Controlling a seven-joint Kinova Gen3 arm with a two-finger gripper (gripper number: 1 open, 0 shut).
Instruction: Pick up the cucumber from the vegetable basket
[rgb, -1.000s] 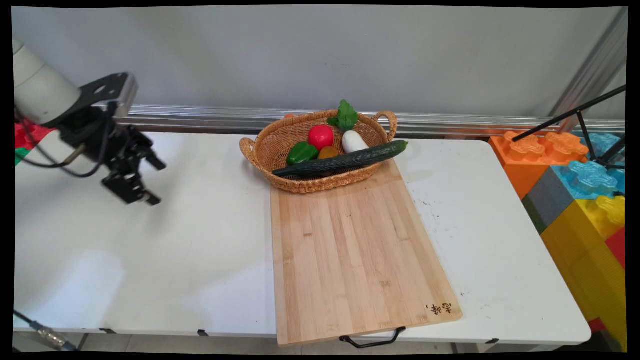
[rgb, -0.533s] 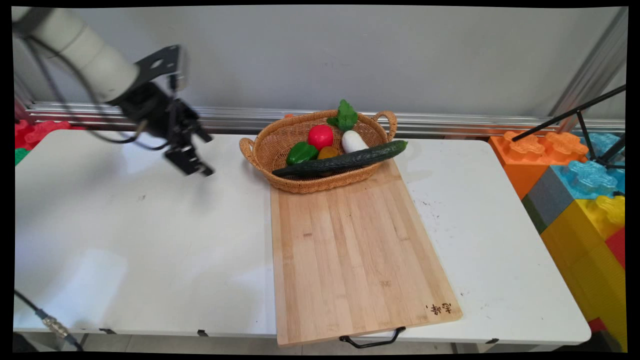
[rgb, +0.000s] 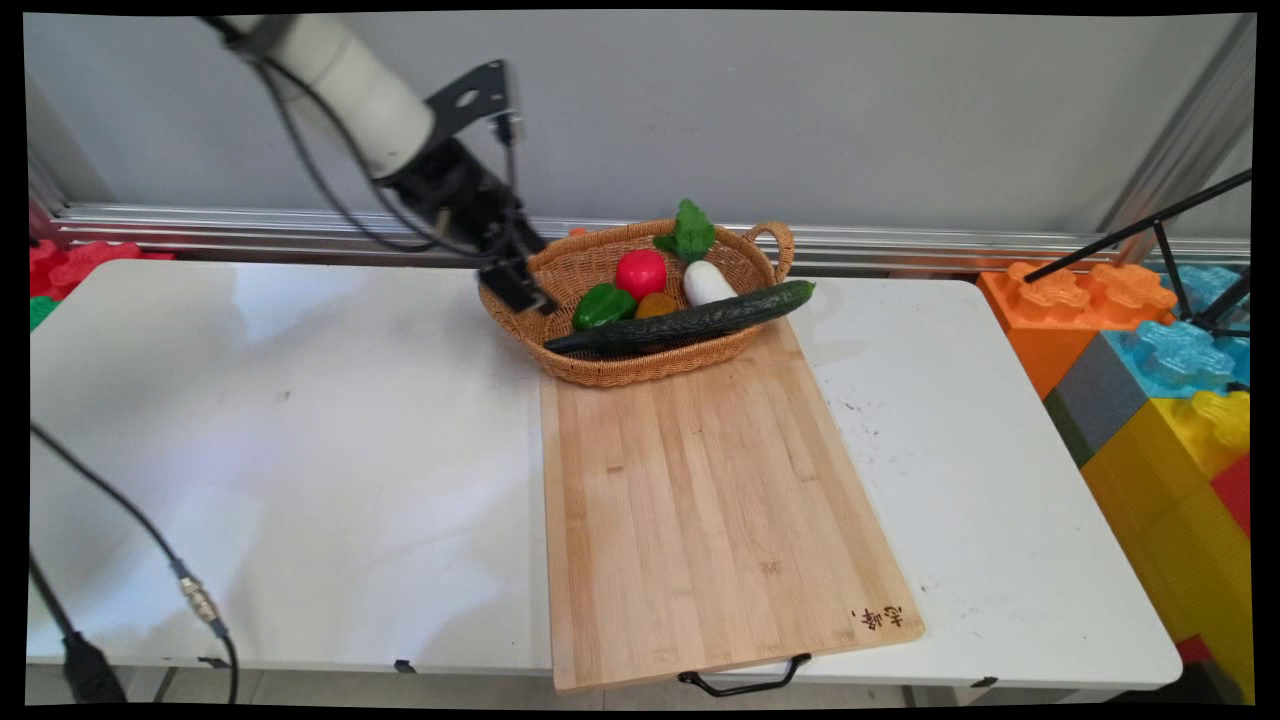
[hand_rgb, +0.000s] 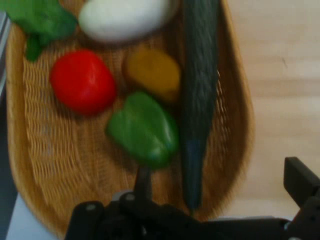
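A white table (rgb: 300, 450) carries a long wooden cutting board (rgb: 700, 500) that reaches its near edge, a black handle at that end. At the board's far end sits a wicker basket (rgb: 545, 320), partly on the board. A long dark cucumber (rgb: 690, 320) lies slantwise across the basket, one end poking past the right rim. Behind it lie a white radish (rgb: 705, 283) with green leaves (rgb: 690, 233), a red tomato (rgb: 641, 272), a green pepper (rgb: 602, 305) and a small brownish-yellow vegetable (rgb: 656, 305), close together. The gripper (rgb: 520, 275) hangs over the basket's left end, nearest the pepper and holding nothing; the hand view shows its two fingers (hand_rgb: 300, 182) set wide apart
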